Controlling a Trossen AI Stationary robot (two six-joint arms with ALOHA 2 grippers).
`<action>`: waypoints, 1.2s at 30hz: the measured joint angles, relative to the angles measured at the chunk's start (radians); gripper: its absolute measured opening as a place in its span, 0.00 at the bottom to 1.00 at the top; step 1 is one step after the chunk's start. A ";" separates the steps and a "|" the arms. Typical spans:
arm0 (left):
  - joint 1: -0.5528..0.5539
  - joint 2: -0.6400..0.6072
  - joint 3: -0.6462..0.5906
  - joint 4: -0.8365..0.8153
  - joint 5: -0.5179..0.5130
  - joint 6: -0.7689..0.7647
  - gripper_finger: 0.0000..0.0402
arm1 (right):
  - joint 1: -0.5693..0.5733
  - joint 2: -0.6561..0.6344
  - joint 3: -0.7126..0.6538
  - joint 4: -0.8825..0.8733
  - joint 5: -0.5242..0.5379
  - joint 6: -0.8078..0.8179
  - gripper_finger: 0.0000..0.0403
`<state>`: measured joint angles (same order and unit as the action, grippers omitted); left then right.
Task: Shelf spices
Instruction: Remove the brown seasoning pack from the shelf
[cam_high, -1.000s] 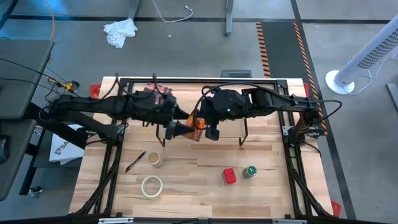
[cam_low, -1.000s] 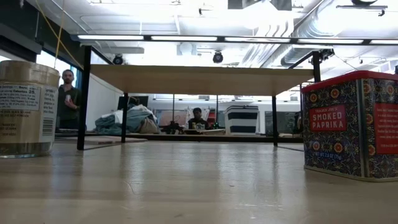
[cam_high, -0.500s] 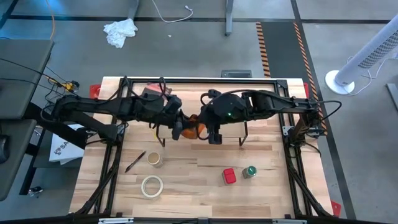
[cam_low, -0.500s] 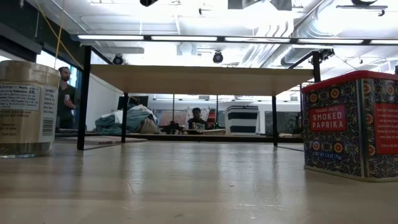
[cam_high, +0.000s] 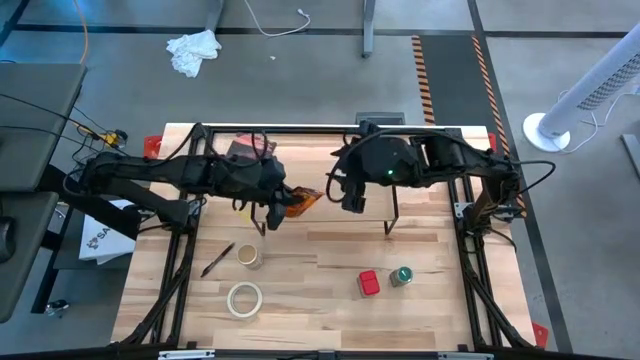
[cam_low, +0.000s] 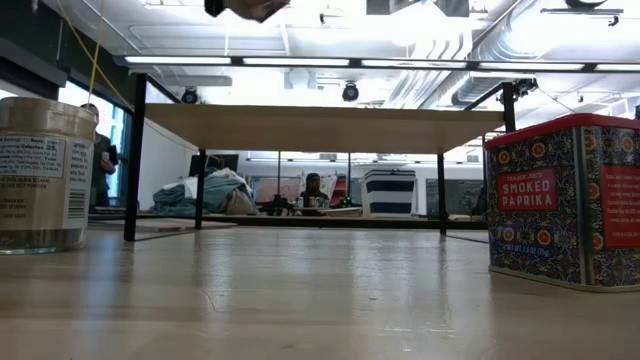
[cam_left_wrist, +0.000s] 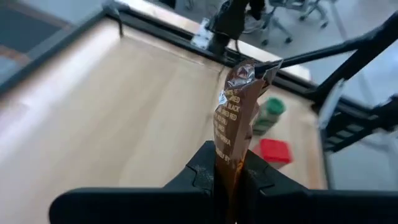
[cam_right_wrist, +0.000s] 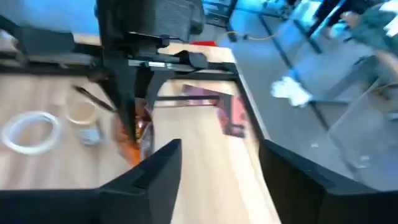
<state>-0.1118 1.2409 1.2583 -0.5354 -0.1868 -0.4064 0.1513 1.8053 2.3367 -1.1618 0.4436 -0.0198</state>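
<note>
Gripping the flat orange-brown packet edge-on between clamped fingers, the left gripper hangs above the shelf. Right gripper, just beside it across the packet, stands spread and empty. Red square tin and green-lidded jar sit close together on the table, tan-lidded round jar off to the left.

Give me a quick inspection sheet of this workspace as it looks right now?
Surface: wooden table, bare in places.
Job's things: orange-brown packet held above the shelf; red tin, green-lidded jar and tan-lidded jar on the table.
Clutter: tape roll, pen, maroon packet.
End effectors: left end effector shut on the packet; right end effector open, empty.
Cables: orange cable on the floor.
Surroundings: white fan, crumpled cloth.
</note>
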 joint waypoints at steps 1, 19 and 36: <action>-0.015 -0.006 0.000 0.000 -0.033 0.022 0.04 | -0.001 0.000 0.008 -0.002 -0.045 0.013 0.54; -0.063 -0.028 0.000 0.412 -0.309 0.125 0.04 | 0.060 0.038 0.016 0.154 -0.193 0.135 0.03; -0.055 -0.016 -0.001 0.425 -0.223 0.128 0.03 | -0.002 0.049 0.018 0.219 0.017 0.090 0.00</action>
<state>-0.1668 1.2250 1.2575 -0.1100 -0.4096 -0.2780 0.1490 1.8545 2.3543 -0.9425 0.4610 0.0705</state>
